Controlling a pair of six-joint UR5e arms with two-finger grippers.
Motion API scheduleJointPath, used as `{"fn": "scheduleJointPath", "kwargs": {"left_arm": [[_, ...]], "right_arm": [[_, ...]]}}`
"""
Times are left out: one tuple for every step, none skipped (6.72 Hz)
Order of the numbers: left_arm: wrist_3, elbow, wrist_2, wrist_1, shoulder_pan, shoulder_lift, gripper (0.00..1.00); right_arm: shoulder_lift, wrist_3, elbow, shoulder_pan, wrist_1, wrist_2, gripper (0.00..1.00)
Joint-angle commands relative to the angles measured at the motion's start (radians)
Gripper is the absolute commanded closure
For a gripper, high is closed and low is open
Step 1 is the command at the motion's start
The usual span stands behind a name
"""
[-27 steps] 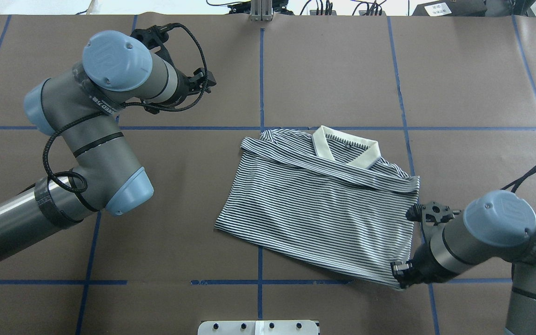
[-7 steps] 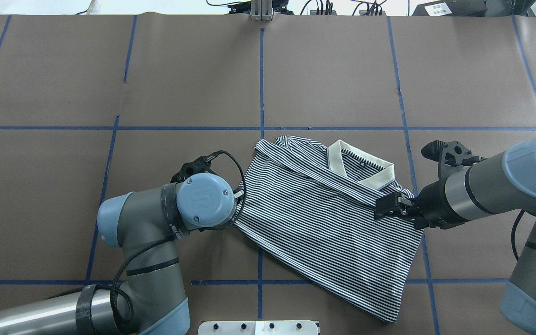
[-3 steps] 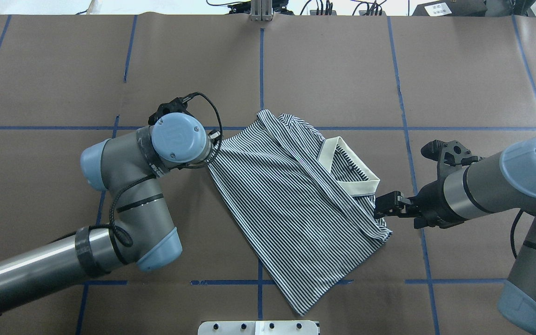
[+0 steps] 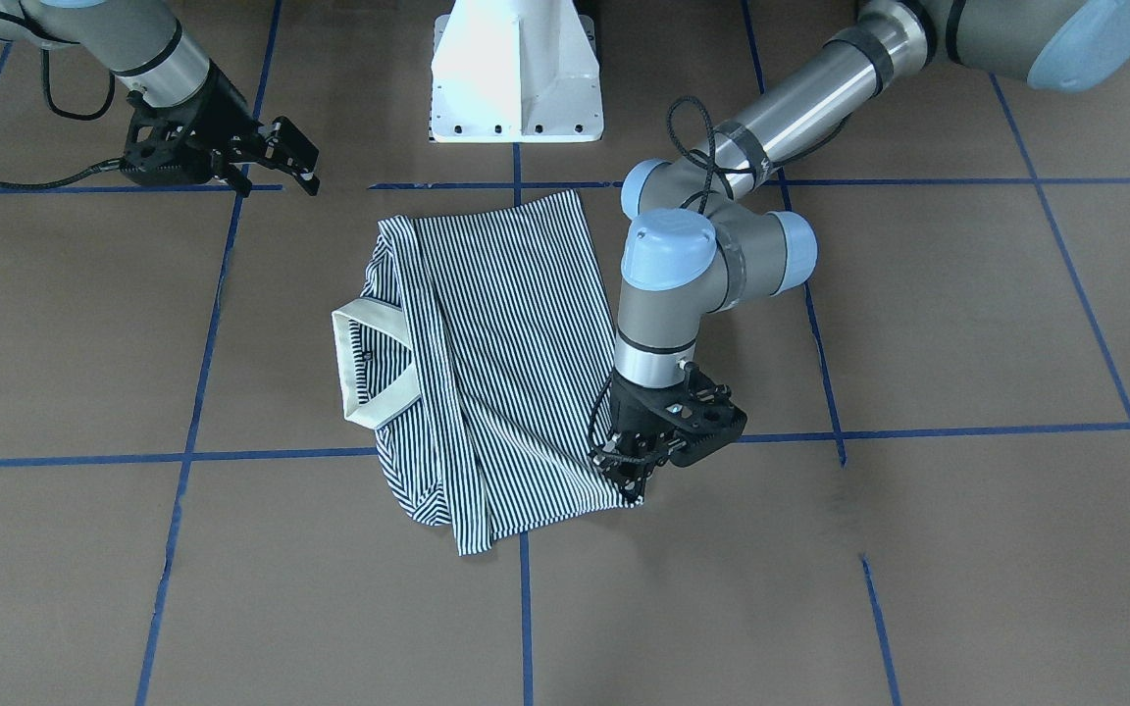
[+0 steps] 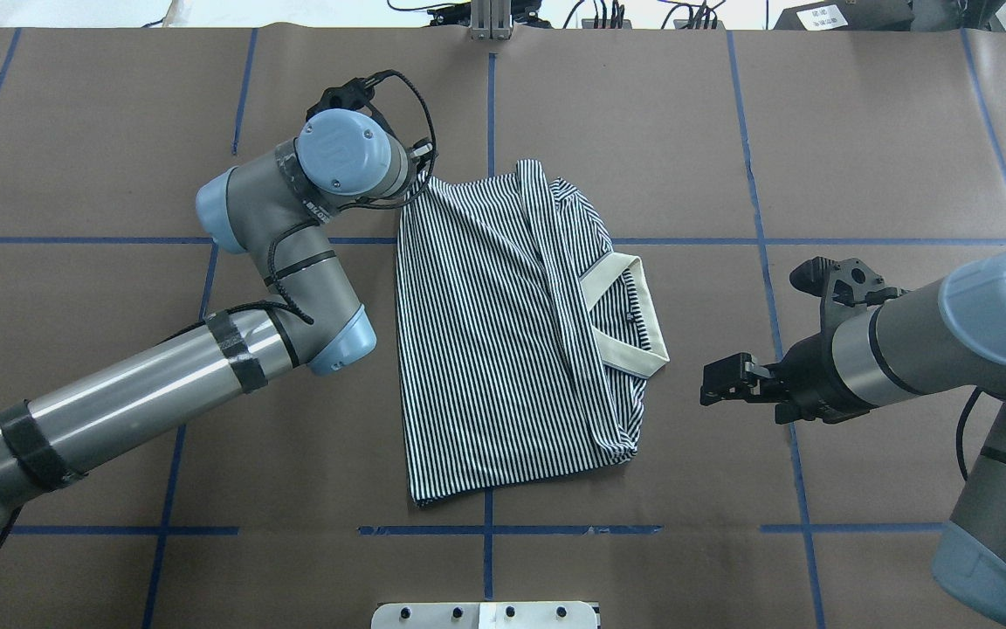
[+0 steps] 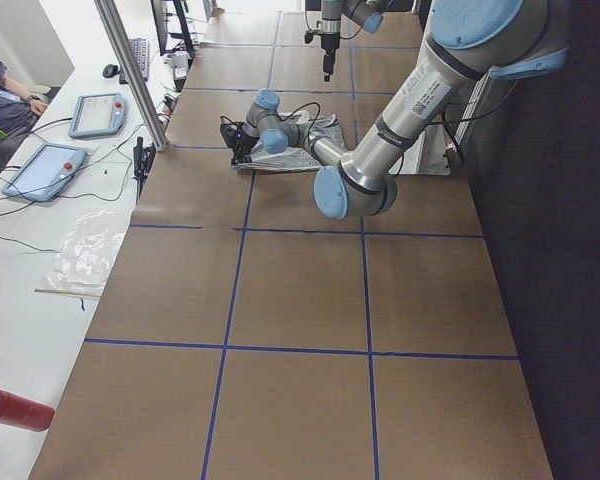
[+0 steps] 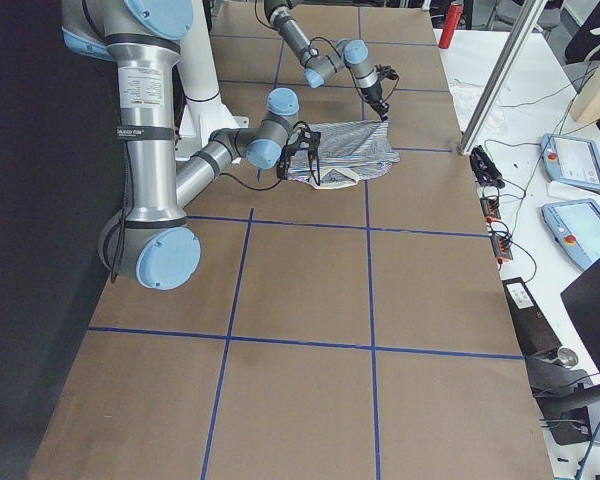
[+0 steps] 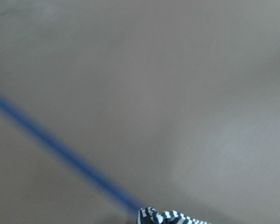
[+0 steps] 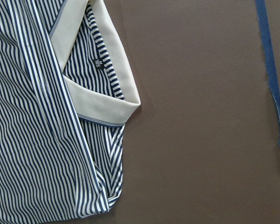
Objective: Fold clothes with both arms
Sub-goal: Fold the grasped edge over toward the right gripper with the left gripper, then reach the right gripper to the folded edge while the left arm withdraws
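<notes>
The striped polo shirt [image 5: 485, 349] lies folded on the brown table, its cream collar [image 5: 634, 358] pointing toward my right side. In the front view my left gripper [image 4: 632, 479] is shut on the shirt's [image 4: 506, 324] far hem corner, low over the table. In the overhead view the left wrist [image 5: 341, 162] hides that gripper. A scrap of striped cloth [image 8: 168, 217] shows in the left wrist view. My right gripper [image 5: 713, 384] is open and empty, a short way to the right of the collar. It also shows in the front view [image 4: 298, 157]. The right wrist view shows the collar [image 9: 102, 112].
The white pedestal base [image 4: 516, 78] stands at the table's near edge. Blue tape lines [image 5: 490, 114] cross the brown paper. A side table with tablets [image 6: 100, 112] and a metal post [image 6: 130, 70] lie beyond the far edge.
My left gripper has pulled the shirt's corner farther away, swinging the shirt round so the collar faces right. My right gripper, earlier at the shirt's shoulder, now stands apart from it.
</notes>
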Motion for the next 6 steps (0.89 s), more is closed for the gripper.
{"fn": "scheduleJointPath", "kwargs": {"left_arm": [[0.147,0.119,0.066,-0.138,-0.011,-0.037,0.01],[0.176,0.145,0.071,-0.208,-0.011,-0.037,0.00],[0.204,0.146,0.071,-0.217,-0.014,-0.037,0.00],[0.289,0.133,0.049,-0.179,-0.033,-0.037,0.00],[0.334,0.066,-0.039,-0.058,-0.041,-0.031,0.00],[0.348,-0.096,-0.090,0.052,-0.042,0.039,0.00]], "right_arm": [[0.046,0.006,-0.010,0.005,0.000,-0.001,0.00],[0.057,0.006,-0.016,0.005,-0.002,-0.001,0.00],[0.077,0.006,-0.024,0.006,-0.008,-0.007,0.00],[0.122,0.003,-0.065,0.005,-0.014,-0.039,0.00],[0.185,-0.006,-0.141,0.001,-0.017,-0.059,0.00],[0.237,-0.026,-0.218,-0.006,-0.018,-0.084,0.00]]}}
